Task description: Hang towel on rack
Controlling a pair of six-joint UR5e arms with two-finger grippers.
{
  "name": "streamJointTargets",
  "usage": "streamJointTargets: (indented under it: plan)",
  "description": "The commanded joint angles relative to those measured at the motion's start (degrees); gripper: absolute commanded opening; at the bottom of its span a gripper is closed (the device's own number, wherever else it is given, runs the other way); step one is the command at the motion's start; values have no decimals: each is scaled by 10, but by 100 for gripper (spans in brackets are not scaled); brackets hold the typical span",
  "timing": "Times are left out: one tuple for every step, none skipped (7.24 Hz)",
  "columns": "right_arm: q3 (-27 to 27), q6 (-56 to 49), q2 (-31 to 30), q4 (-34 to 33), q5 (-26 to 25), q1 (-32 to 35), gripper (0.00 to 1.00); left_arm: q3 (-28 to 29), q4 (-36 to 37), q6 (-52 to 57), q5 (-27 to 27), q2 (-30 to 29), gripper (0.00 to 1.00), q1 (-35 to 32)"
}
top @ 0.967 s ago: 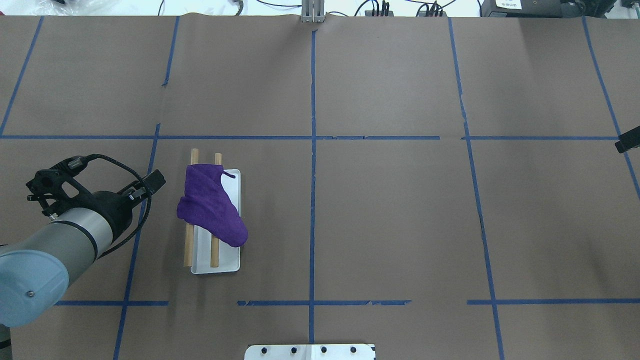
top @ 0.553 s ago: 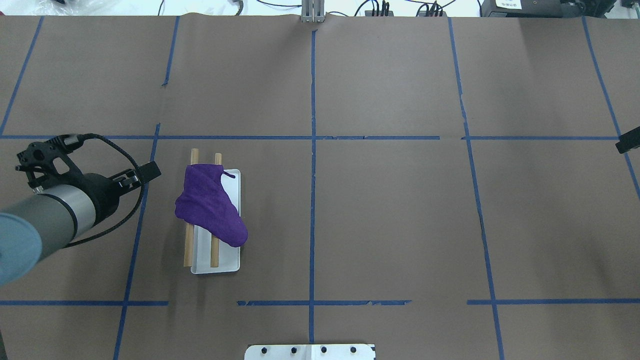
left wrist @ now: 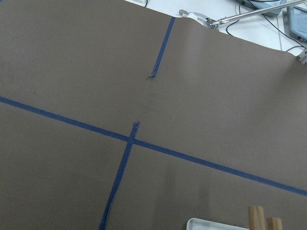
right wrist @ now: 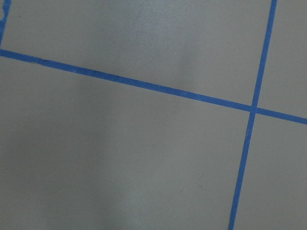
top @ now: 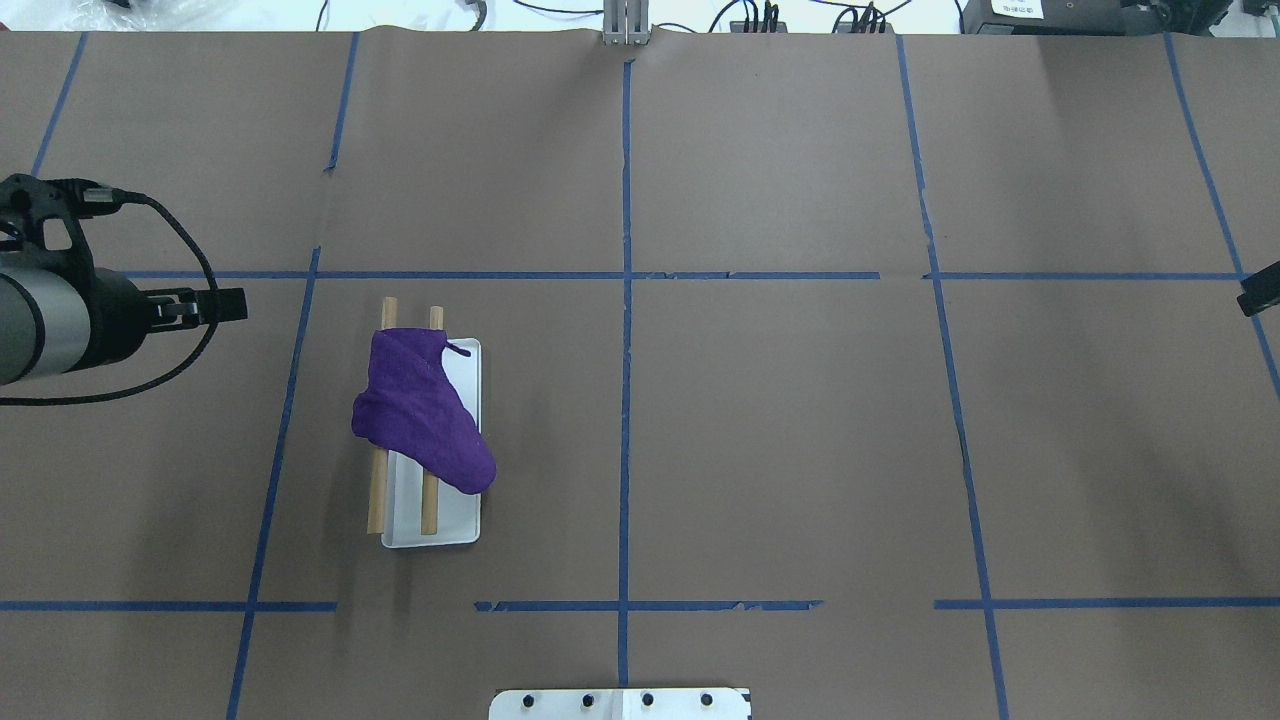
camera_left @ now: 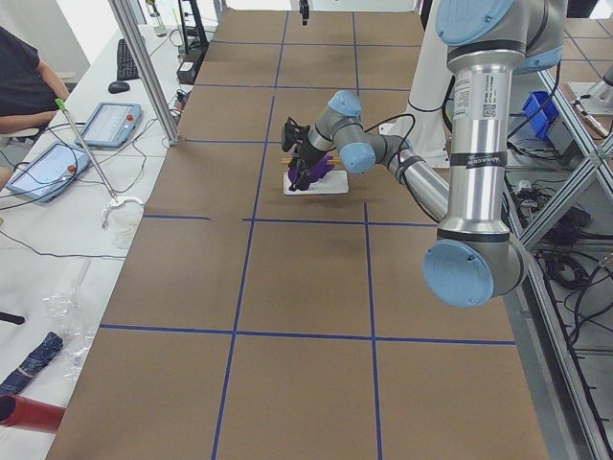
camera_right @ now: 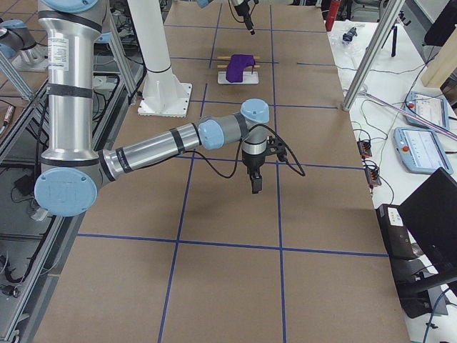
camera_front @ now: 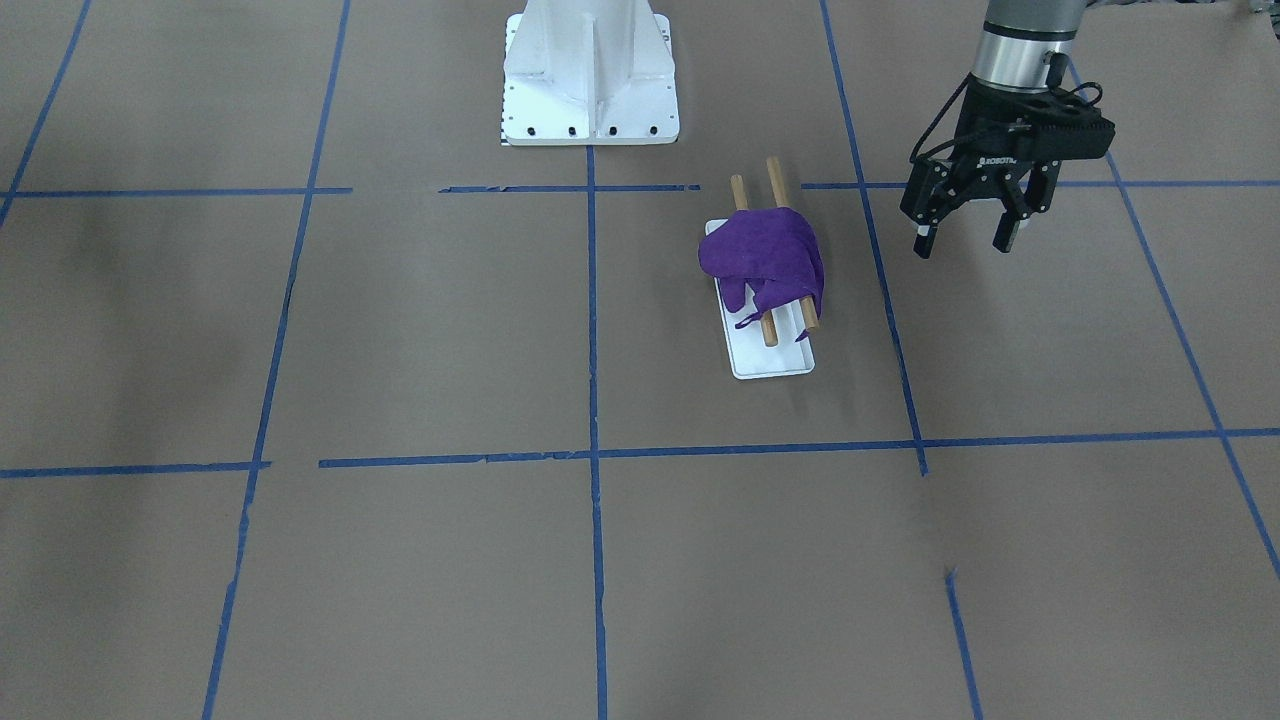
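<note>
Toward the table's (camera_front: 400, 330) left edge the left gripper (camera_front: 962, 245) hangs above the surface. The overhead view catches only its side, while the front-facing view shows its fingers (camera_front: 922, 238) spread wide with nothing between them. Next comes the rack (camera_front: 774, 185), apart from that gripper, in the table's left half and about midway between the robot's edge and the far edge. The purple towel (camera_front: 765, 255) is draped slantwise over both dowels (top: 376, 500). From overhead the towel reads as one diagonal band, with each dowel's ends bare. The front-facing view shows it bunched, loose corners drooping toward the white base (camera_front: 772, 362). Toward the right edge, the right gripper (camera_right: 255, 187) shows side-on in the right-side view, and I cannot tell how far open it is.
</note>
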Motion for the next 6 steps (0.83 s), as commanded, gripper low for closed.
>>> streamJointTargets:
  plan:
    - [-35,-13,0,1,52,38,100,48,-2,145,-70,1,100,-83]
    - [-58,-61,1,2,81,68,100,80,-4,237,-146,0,100,-145]
    - [-75,-84,1,2,98,91,100,116,-3,314,-195,-1,100,-203]
    - [-79,-84,1,1,115,104,100,147,1,379,-247,0,100,-254]
    - [-104,-86,1,2,153,128,100,178,4,455,-298,2,100,-302]
    - [-128,-97,1,3,179,149,100,209,8,535,-338,16,100,-349]
